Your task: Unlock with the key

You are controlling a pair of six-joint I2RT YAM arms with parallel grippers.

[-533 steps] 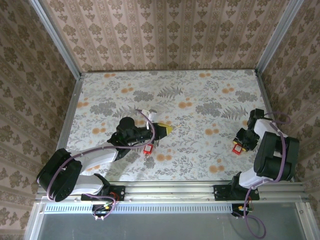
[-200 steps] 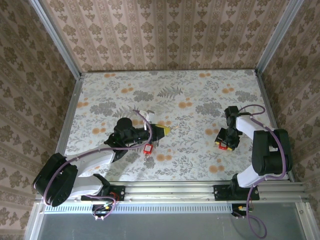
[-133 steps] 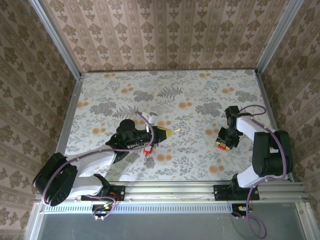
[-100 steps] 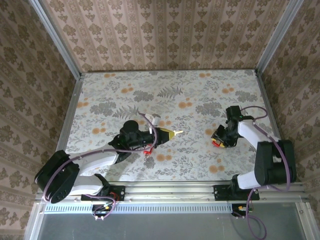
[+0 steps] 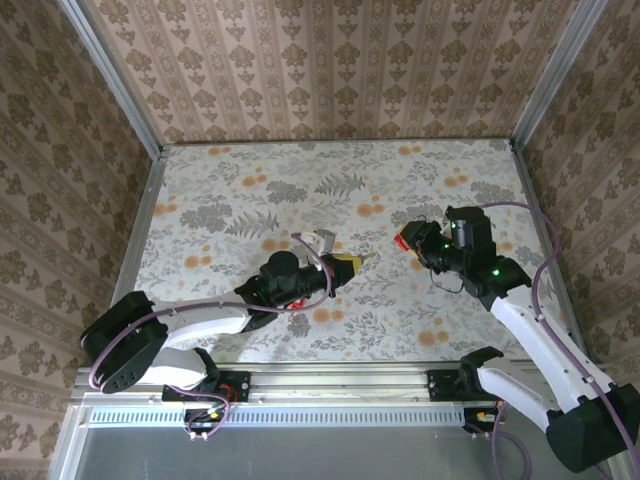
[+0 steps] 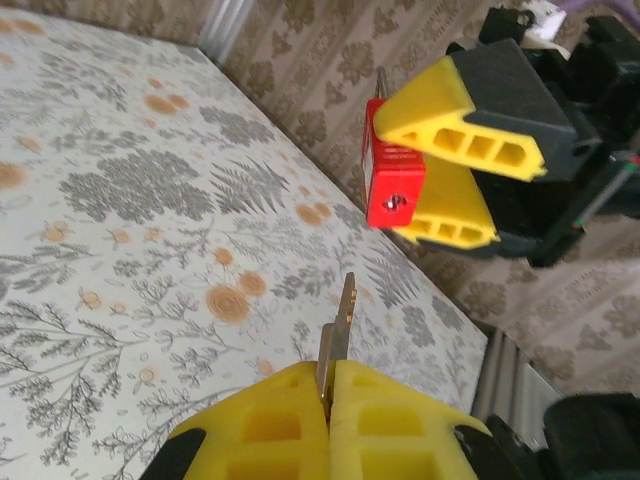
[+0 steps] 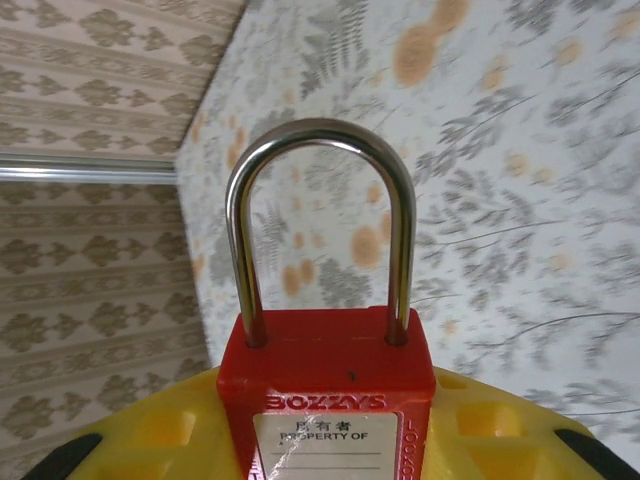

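done: grips key [image 6: 342,318] in fully closed left pincer [image 6: 328,385], clamps padlock [image 7: 325,385] in right pincer [image 7: 322,425], both aloft, well apart | pending: insert key, turn, free shackle [image 7: 320,140]

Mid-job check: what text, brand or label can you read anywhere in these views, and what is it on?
"BOZZYS": raised on the red padlock body.
"PROPERTY OF": white label below it, partly under glare.
Lettering down the padlock's right edge: cut off, unreadable.
Key: no readable marking.
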